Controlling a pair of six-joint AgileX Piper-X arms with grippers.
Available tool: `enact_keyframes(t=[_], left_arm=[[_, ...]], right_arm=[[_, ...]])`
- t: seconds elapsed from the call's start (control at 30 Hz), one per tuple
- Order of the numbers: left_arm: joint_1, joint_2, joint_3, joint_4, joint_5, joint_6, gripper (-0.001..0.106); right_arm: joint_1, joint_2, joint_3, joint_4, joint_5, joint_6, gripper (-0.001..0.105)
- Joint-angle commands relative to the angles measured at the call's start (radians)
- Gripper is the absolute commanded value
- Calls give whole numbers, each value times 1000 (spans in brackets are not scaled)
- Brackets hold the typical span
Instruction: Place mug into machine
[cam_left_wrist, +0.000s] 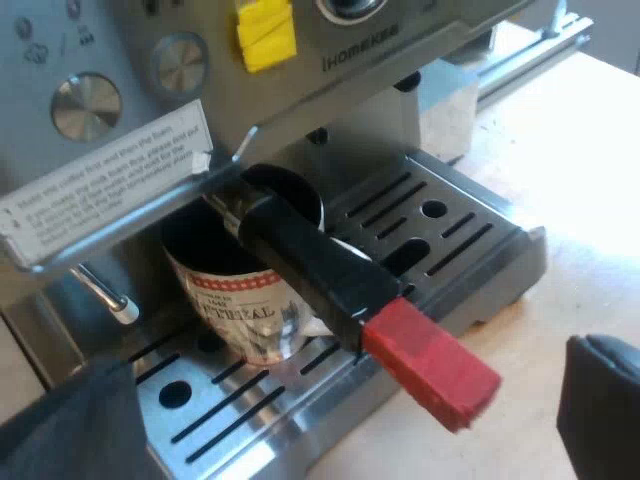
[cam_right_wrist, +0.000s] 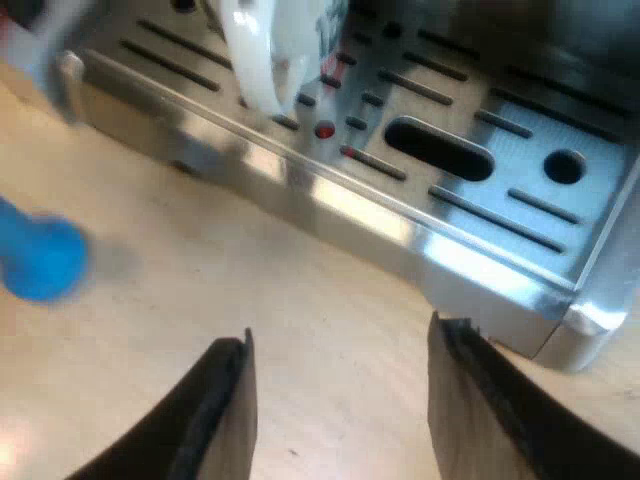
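Observation:
A white mug (cam_left_wrist: 245, 300) with dark print stands on the slotted drip tray (cam_left_wrist: 470, 235) of the espresso machine (cam_left_wrist: 150, 60), under the metal holder (cam_left_wrist: 285, 190). That holder is locked in, and its dark handle ends in red (cam_left_wrist: 430, 365) out over the tray's edge. My left gripper (cam_left_wrist: 345, 410) is open, its fingers (cam_left_wrist: 600, 400) wide apart on either side of the tray edge, holding nothing. My right gripper (cam_right_wrist: 340, 385) is open and empty above the wooden table, short of the tray's rim (cam_right_wrist: 330, 200). The mug's white handle (cam_right_wrist: 255, 60) shows on the tray beyond it.
A blue tamper (cam_right_wrist: 40, 258) lies on the wooden table (cam_right_wrist: 250, 300) near the tray's edge. A yellow tag (cam_left_wrist: 265, 32) and a paper note (cam_left_wrist: 110, 170) hang on the machine's front, with a steam wand (cam_left_wrist: 105, 295) beside the mug.

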Motion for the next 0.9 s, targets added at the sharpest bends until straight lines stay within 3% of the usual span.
enact_keyframes(t=[0.03,0.13,0.37,0.6,0.77,0.9], left_arm=[[-4,-2,-65,91,2,-12,85],[8,2,-119,140,0,-38,85],[161,2,-176,139,0,-53,85],[330,2,-179,166,27,-56,82],[351,2,-179,181,27,-56,63],[351,2,-179,196,24,-54,68]], right_arm=[[-9,-81,-11,37,35,25,43],[-38,-147,-21,90,49,24,43],[-227,-186,-99,193,47,-2,43],[-459,-186,-110,196,-54,-22,43],[-606,-192,-110,196,-65,-62,43],[-709,-239,-110,219,-64,-102,43]])
